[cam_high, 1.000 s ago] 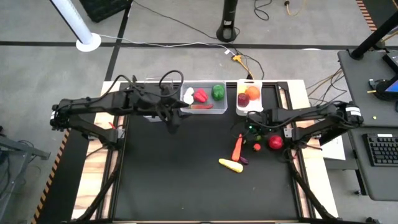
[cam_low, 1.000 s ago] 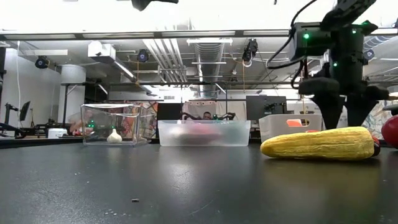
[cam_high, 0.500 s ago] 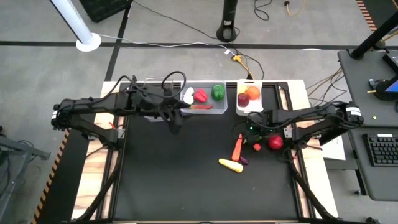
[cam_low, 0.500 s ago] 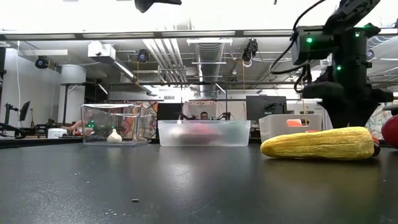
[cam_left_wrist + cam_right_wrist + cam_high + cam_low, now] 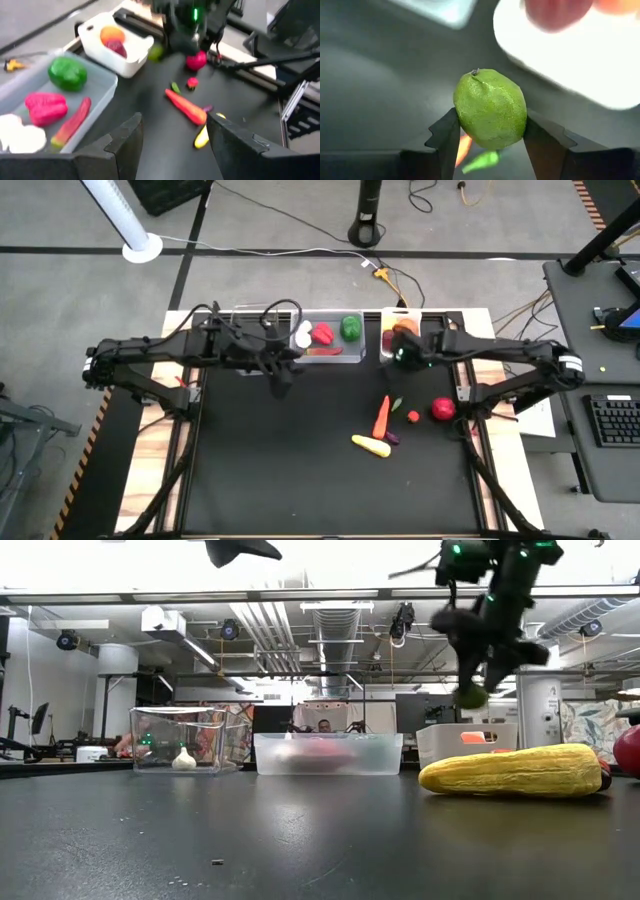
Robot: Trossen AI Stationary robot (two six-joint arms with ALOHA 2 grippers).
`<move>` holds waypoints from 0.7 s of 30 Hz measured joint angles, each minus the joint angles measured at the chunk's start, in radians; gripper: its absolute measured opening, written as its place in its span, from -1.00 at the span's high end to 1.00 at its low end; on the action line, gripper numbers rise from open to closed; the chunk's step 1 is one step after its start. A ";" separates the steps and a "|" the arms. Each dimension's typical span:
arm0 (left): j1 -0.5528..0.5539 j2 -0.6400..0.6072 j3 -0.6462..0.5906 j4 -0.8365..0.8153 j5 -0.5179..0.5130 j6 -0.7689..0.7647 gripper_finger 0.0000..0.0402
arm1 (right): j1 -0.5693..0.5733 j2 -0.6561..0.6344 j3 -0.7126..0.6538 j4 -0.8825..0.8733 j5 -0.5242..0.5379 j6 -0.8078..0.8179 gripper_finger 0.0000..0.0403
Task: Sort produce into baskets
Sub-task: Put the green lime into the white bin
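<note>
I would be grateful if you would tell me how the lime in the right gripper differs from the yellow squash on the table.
The lime is green and rounded; the yellow squash is long and tapered. The lime hangs in the air, clamped in the right gripper near the white bin; the squash lies flat on the table, untouched. The lime looks smaller than the squash. Both are toy produce outside any bin.

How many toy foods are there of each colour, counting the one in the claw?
Red: 5: red pepper, chili, dark fruit, round fruit, small red piece
Green: 3: green pepper, lime, small green piece
Orange: 2: carrot, orange fruit
White: 2: garlic, second garlic
Yellow: 1: squash
Purple: 1: purple piece
Total: 14
</note>
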 joint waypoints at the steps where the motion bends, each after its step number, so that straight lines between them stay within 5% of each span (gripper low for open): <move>1: -0.005 0.000 0.000 -0.020 0.000 -0.006 0.01 | -0.018 0.000 0.025 -0.001 0.007 -0.021 0.09; 11: -0.047 0.000 -0.001 -0.093 -0.001 -0.068 0.01 | -0.292 0.039 0.210 -0.004 0.031 -0.255 0.08; 21: -0.056 0.000 -0.001 -0.091 -0.027 -0.075 0.01 | -0.469 0.217 0.246 0.004 0.028 -0.428 0.08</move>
